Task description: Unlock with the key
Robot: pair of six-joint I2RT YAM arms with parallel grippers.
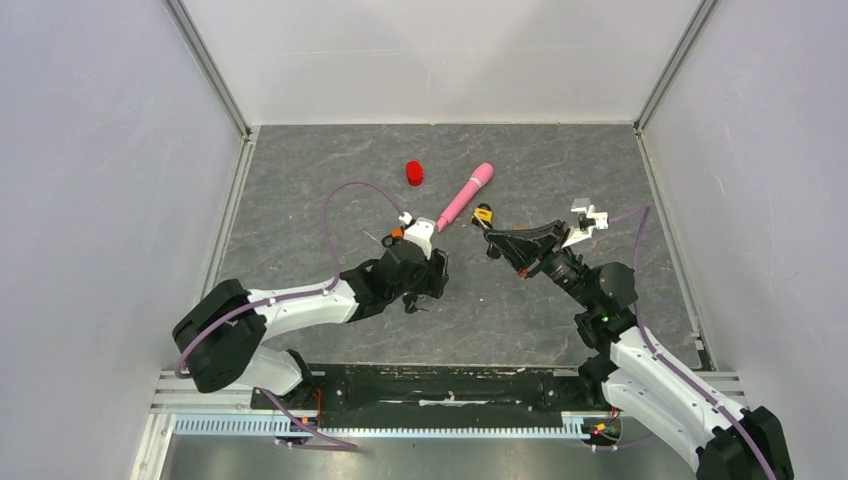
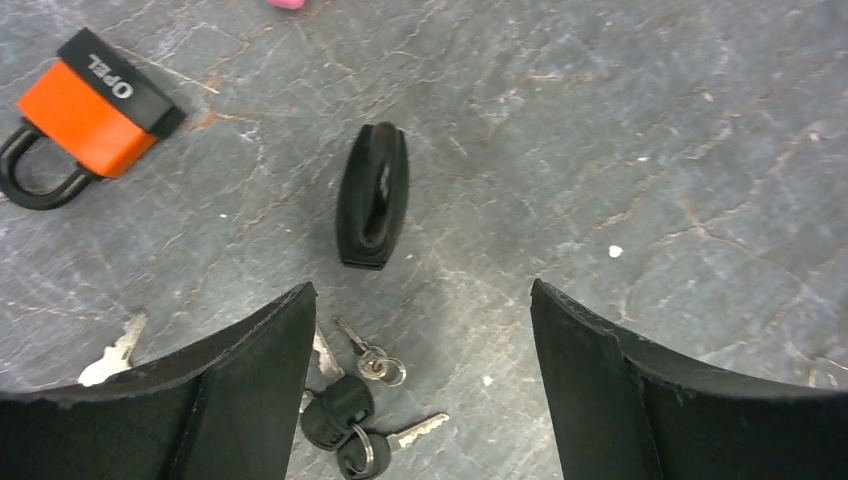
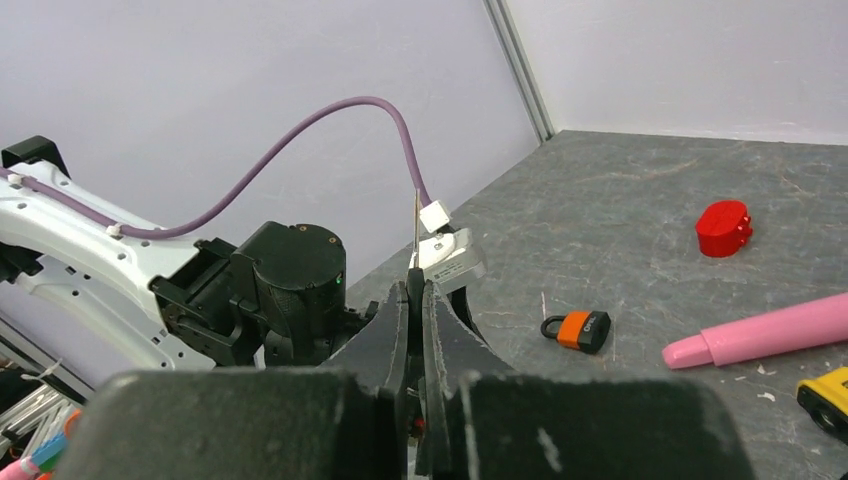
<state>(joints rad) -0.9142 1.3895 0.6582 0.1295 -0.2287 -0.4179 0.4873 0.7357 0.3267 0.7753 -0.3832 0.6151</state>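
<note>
Right wrist: key (image 3: 415, 232) in R hand (image 3: 417, 288)

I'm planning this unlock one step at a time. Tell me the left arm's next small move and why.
Probably slide the open left gripper over the black padlock to grip it. The padlock lies loose, just ahead of its empty jaws, while the right gripper is shut on what looks like a key, so the padlock needs steadying.

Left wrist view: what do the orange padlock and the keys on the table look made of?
Padlock: matte orange and black cover, probably plastic over a metal body. Its shackle looks sleeved in glossy black. Keys: bare silvery metal blades and ring, with black heads, likely plastic.
</note>
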